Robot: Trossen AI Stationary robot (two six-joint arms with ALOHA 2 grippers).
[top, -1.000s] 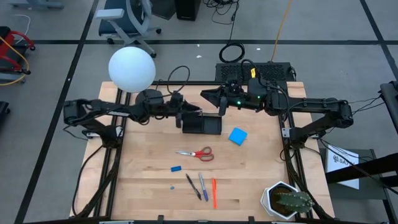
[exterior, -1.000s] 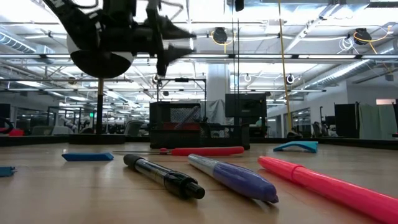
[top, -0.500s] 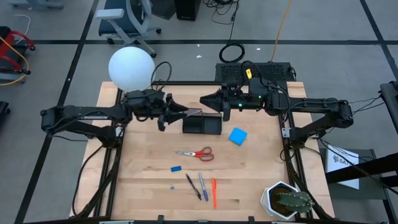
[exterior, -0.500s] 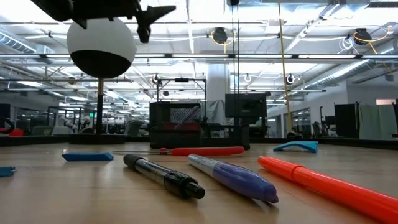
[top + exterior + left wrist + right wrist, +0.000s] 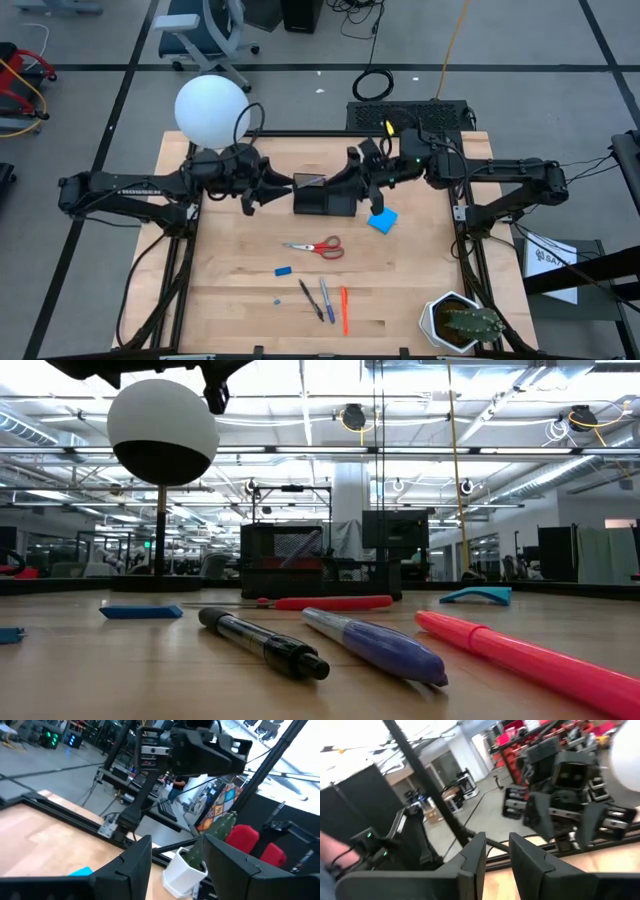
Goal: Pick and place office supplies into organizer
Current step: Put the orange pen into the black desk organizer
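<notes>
Both my grippers hang by the organizer at the table's far edge: left gripper apart, empty; right gripper narrow, empty. Scissors lie mid-table, long axis edge-to-edge, about equally near both.

Bright overhead ceiling strips, soft shadows; wrist views motion-blurred; low view foreground pens soft.
</notes>
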